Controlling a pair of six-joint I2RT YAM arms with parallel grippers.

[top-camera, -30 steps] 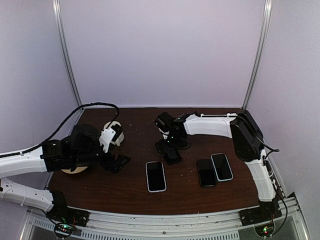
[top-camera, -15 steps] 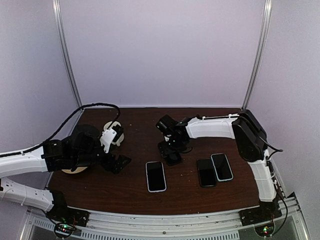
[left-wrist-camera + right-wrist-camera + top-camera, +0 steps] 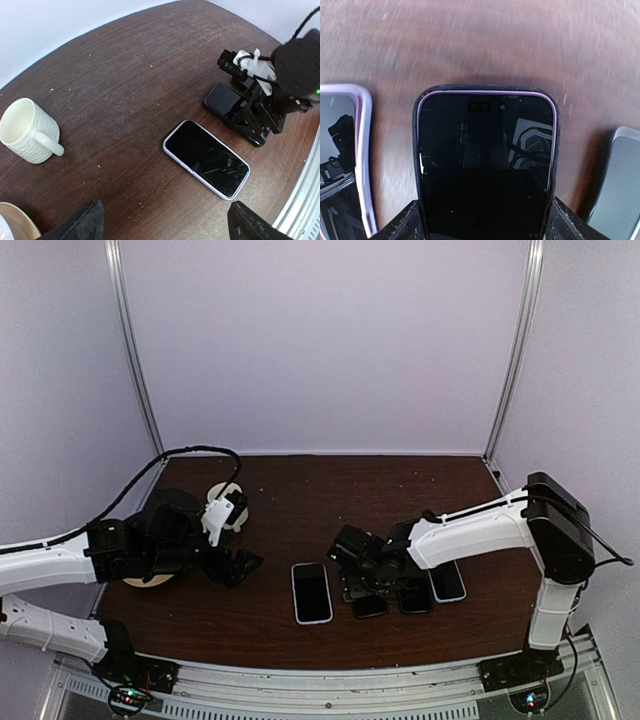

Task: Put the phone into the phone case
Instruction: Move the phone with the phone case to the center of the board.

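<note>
Phone (image 3: 485, 160): centre frame, apparently seated in black case (image 3: 485, 88).
Remaining: maybe pressing home.
Right gripper (image 3: 484, 222): straddles it; grip unclear.
Left gripper (image 3: 165, 225): spread, empty.

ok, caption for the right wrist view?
Right gripper straddling a black-cased phone on the brown table, a light-cased phone beside it.

the dark brown wooden table (image 3: 300, 490) carries a white ribbed mug (image 3: 26, 131) standing upright near its left edge, with a tan plate (image 3: 17, 226) beside it, closer to the front-left corner. four phones lie flat in a row toward the front edge: a white-rimmed phone (image 3: 311, 592) about midway, a phone in a black case (image 3: 485, 165) just right of it, then a dark phone (image 3: 414, 597), and a light-rimmed phone (image 3: 450, 585) close beside that, nearest the right edge.
</note>
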